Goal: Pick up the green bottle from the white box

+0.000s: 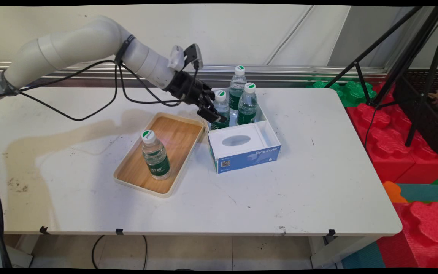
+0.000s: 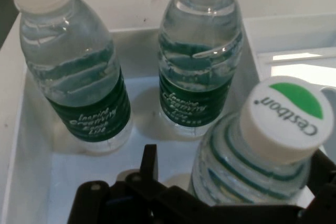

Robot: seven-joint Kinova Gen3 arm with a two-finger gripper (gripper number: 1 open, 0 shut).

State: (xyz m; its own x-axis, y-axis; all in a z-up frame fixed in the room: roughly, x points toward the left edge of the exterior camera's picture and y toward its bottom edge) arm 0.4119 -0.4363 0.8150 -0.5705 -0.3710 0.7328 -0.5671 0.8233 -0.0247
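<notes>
- White table [image 1: 318,182], scuffed, carrying everything below.
- White arm [image 1: 89,42] reaching in from upper left, angled down toward the box; black cables [image 1: 89,114] hanging in loops under it.
- Red foam blocks [image 1: 394,152] on the floor past the table's right end, black tripod [image 1: 405,57] standing over them.
- Wood-bottomed tray [image 1: 175,137] with pale rim, left of centre, lying at an angle, just beside the box's left side.
- White and blue box [image 1: 247,154] at table centre, "Byte Style" on the front, oval slot in the closed near half; far half an open white compartment [image 2: 21,129].
- Tray bottle [image 1: 155,156]: upright near the tray's near end, green label, white and green cap, well apart from the gripper.
- Back bottle [image 1: 238,87] and right bottle [image 1: 247,106]: upright in the open compartment, close together, green labels, untouched.
- Near bottle [image 1: 222,108] [image 2: 257,166]: upright in the compartment's left part, closest to the arm, "Cestbon" cap showing in the hand view.
- Gripper [image 1: 213,114] [image 2: 236,156]: low at the compartment's left edge, fingers spread to either side of the near bottle, released rather than clenched; one finger [image 2: 149,161] clear of the bottle with a visible gap, the other [image 2: 321,171] right by the shoulder below the cap, contact not certain.
</notes>
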